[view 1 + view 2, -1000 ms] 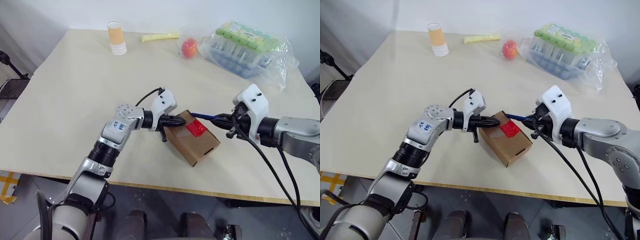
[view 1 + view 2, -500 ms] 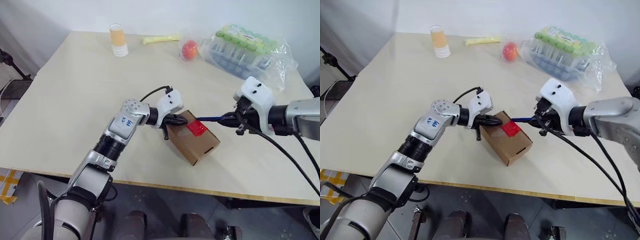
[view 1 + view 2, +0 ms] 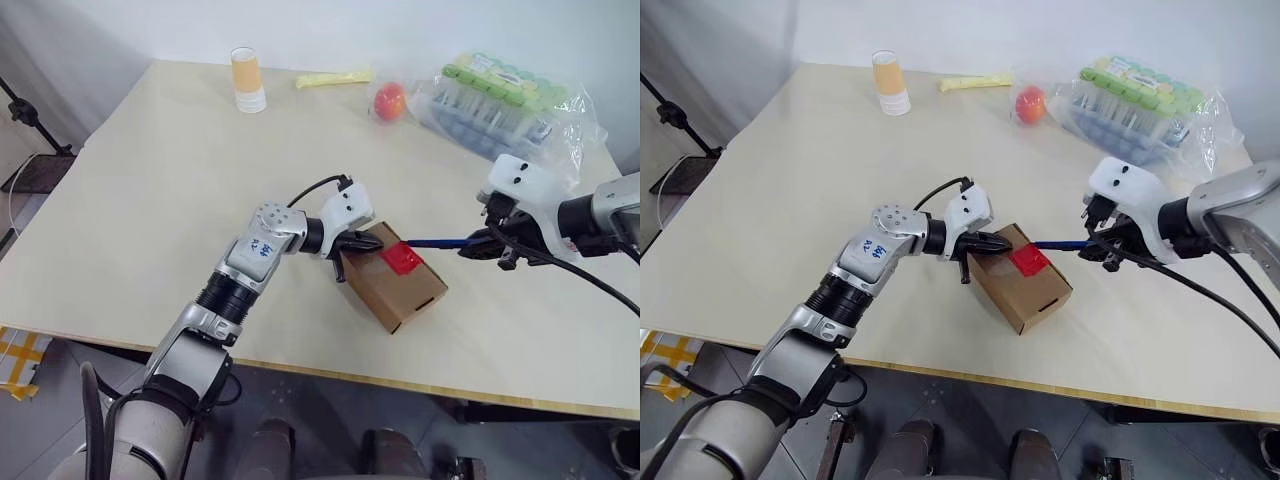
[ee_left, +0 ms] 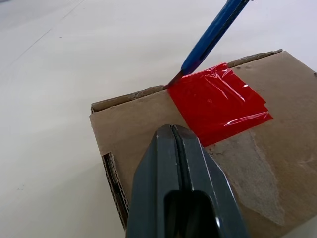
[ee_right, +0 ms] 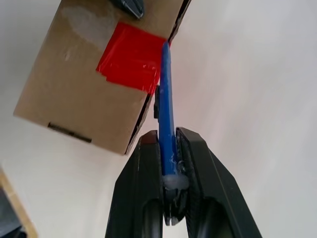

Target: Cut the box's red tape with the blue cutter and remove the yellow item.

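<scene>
My left end effector [image 4: 173, 144], fingers pressed together, rests on the box [image 3: 395, 290], which sits near the tabletop's [image 3: 150, 180] near edge. My right end effector [image 5: 168, 148] pinches the blue cutter [image 5: 166, 109], its tip at the edge of the red tape [image 4: 218, 101]. The box is closed, so its contents are hidden.

On the table [image 3: 790, 190], the box [image 3: 1020, 285] lies at an angle with the red tape [image 3: 1030, 261] on its top. The left gripper [image 3: 992, 243], fingers together, presses the box's top beside the tape. The right gripper [image 3: 1092, 246] clamps the blue cutter [image 3: 1062, 243], its tip at the tape's edge.
</scene>
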`<control>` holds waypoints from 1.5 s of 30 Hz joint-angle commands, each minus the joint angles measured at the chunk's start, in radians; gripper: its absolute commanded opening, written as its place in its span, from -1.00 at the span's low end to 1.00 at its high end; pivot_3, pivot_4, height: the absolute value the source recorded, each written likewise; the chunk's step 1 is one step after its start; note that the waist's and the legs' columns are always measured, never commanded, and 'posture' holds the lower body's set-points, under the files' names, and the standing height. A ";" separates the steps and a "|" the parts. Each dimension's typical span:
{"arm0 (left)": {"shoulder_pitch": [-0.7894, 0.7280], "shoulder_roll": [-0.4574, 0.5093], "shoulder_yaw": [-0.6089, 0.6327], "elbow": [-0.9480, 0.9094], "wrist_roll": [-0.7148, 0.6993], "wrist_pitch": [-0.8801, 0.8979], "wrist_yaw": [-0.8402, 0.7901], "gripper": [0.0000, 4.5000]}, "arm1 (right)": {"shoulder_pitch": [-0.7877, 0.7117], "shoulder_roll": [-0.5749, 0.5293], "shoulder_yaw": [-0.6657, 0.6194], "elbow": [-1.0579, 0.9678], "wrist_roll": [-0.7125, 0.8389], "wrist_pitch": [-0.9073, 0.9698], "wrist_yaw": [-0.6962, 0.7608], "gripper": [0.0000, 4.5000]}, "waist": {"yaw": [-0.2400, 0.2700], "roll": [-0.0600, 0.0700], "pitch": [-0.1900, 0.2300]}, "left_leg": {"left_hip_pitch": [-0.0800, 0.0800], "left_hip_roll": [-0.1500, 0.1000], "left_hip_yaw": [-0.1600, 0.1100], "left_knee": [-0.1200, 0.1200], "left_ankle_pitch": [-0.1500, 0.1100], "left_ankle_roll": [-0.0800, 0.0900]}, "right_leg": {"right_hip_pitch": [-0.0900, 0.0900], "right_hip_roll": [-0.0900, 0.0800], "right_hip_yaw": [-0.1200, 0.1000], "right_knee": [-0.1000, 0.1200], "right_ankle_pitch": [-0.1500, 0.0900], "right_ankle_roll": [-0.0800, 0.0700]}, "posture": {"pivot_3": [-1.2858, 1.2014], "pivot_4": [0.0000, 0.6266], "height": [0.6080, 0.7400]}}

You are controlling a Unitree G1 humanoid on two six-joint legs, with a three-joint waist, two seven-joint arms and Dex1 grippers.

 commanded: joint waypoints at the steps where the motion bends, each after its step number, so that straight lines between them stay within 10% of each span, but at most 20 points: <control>1: 0.080 0.005 -0.064 0.073 0.064 0.055 0.007 -1.00 | 0.005 -0.032 0.032 0.022 -0.044 0.006 0.059 -0.93 | 0.000 0.000 -0.003 | 0.000 0.000 0.000 0.000 0.000 0.000 | 0.000 0.000 0.000 0.000 0.000 0.000 | 0.03 -0.52 1.00; 19: 0.087 -0.006 -0.052 0.061 0.056 0.059 0.021 -1.00 | -0.082 0.122 0.071 0.126 -0.069 0.182 0.095 -0.93 | -0.006 0.000 -0.011 | 0.001 0.000 0.000 0.000 0.000 0.000 | 0.000 0.000 0.000 0.000 0.000 0.000 | 0.03 -0.52 1.00; 45: 0.113 -0.004 -0.045 0.042 0.062 0.067 0.044 -1.00 | -0.046 0.044 0.083 0.055 0.030 0.326 0.105 -0.93 | -0.001 -0.001 -0.012 | 0.001 0.000 0.000 -0.001 0.000 0.000 | 0.000 0.000 0.000 -0.001 0.000 0.000 | 0.03 -0.52 1.00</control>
